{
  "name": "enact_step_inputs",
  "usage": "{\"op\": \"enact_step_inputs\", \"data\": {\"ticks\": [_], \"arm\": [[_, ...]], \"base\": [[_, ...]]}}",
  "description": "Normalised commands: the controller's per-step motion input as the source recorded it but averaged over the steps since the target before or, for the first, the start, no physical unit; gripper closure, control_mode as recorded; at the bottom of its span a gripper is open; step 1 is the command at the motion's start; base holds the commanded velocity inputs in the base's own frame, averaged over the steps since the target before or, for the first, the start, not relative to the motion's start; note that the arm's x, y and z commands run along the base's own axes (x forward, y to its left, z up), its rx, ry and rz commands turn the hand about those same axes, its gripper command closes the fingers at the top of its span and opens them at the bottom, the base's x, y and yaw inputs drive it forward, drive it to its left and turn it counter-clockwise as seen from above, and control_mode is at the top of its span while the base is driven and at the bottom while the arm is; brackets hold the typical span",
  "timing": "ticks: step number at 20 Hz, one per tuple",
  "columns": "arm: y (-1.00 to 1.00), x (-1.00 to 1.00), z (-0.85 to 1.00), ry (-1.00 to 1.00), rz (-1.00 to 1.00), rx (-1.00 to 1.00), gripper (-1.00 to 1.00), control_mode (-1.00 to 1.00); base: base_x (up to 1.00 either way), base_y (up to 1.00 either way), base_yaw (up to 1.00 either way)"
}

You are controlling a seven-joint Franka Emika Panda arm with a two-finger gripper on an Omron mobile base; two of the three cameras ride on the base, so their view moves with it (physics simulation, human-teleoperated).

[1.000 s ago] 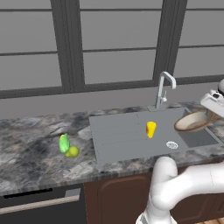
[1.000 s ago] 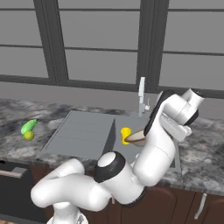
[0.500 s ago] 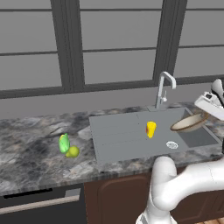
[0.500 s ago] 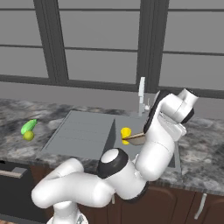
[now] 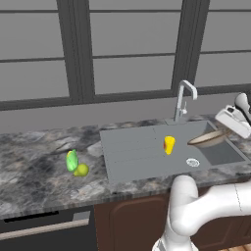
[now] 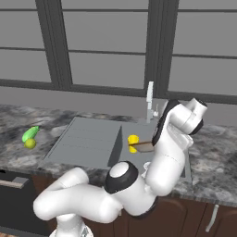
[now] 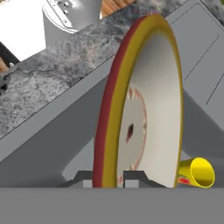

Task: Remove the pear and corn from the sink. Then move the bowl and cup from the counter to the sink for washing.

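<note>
My gripper [image 7: 108, 177] is shut on the rim of the bowl [image 7: 144, 109], a tan dish with a red and yellow edge, seen edge-on in the hand view. In the left base view the bowl [image 5: 208, 139] hangs tilted over the deep right basin of the sink [image 5: 132, 152], with the gripper [image 5: 224, 131] at its right rim. The yellow cup [image 5: 168, 145] stands in the sink just left of the bowl. The cup [image 7: 197, 173] only looks tipped in the hand view. The corn [image 5: 71, 160] and pear [image 5: 81, 170] rest together on the counter left of the sink.
A curved chrome faucet [image 5: 184, 98] rises behind the sink, and the round drain [image 5: 192, 162] lies below the bowl. Grey marbled counter [image 5: 34, 171] runs left and right of the sink. A dark-framed window wall stands behind.
The hand has carried the bowl a little left and lower, from the right edge toward the sink basin. Cup, corn and pear have not moved.
</note>
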Motion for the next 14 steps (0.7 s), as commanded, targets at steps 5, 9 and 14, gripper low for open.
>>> {"op": "enact_step_inputs", "data": {"ticks": [5,9,14], "arm": [[0.15,0.13,-0.2,-0.04,-0.1,-0.02,1.0,-1.0],[0.05,0.13,-0.27,0.0,-0.08,-0.09,1.0,-1.0],[0.03,0.13,-0.3,0.0,-0.09,-0.1,1.0,-1.0]], "base": [[0.0,0.0,0.0],[0.0,0.0,0.0],[0.0,0.0,0.0]]}}
